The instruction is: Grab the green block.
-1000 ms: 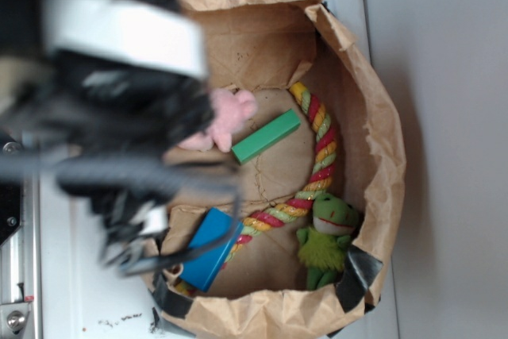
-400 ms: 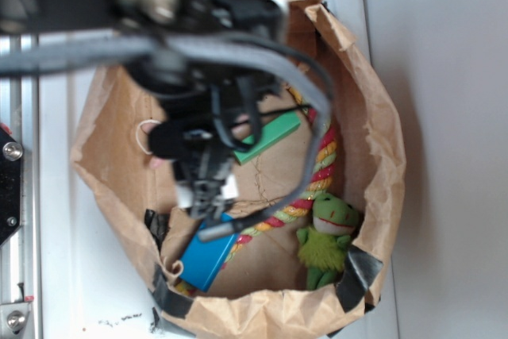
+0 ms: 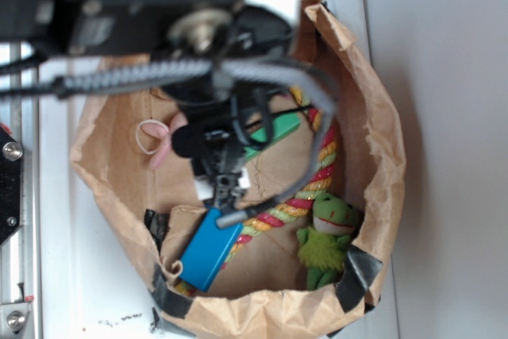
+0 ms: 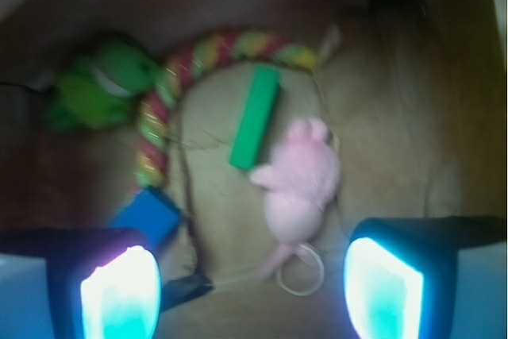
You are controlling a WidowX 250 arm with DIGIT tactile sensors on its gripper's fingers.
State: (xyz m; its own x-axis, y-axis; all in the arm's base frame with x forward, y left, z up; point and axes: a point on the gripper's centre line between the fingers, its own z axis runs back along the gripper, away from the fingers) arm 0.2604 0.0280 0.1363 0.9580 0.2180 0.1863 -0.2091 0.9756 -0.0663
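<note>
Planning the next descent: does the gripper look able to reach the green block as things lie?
Probably yes. The gripper hangs open above the green block, nothing covering it, though the pink plush lies against its side.

- The outside picture is bright with soft, even light. The white table [image 3: 71,291] looks pale and washed out.
- The robot arm [image 3: 159,21] is close to the camera, so it is dark and very blurry.
- The brown paper bag [image 3: 381,156] looks sharper, with soft shadows inside its walls.
- The wrist picture is dim and blurry all over, with a dark band along the top.
- The tool [image 4: 252,291] fingers [image 4: 119,295] glow bright blue-white with glare.
</note>
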